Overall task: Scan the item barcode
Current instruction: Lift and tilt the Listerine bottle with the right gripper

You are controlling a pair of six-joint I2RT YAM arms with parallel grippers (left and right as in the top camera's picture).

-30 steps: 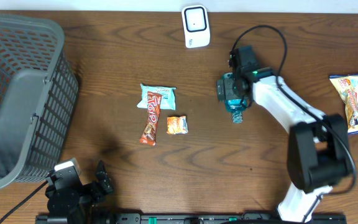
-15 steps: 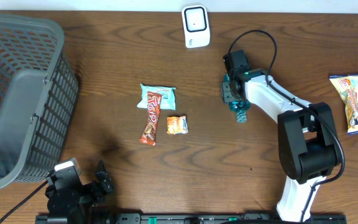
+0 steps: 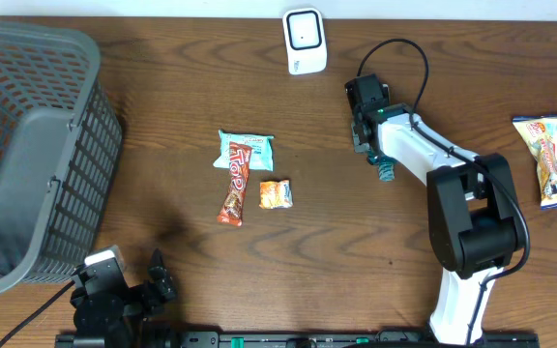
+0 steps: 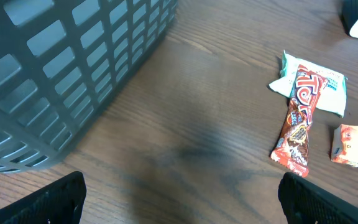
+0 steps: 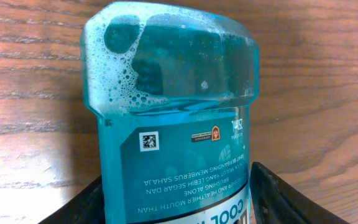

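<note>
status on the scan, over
Left gripper open, empty. Right gripper shut on mouthwash bottle. White scanner at the far edge, no item between.

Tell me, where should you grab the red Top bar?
Pinch the bar across its narrow lower half, straight down from above. It lies flat, long and thin, with its top end over the teal packet.

Wood table (image 3: 182, 87) with basket (image 3: 87, 164), scanner (image 3: 305, 39), snack packets (image 3: 245, 152)
</note>
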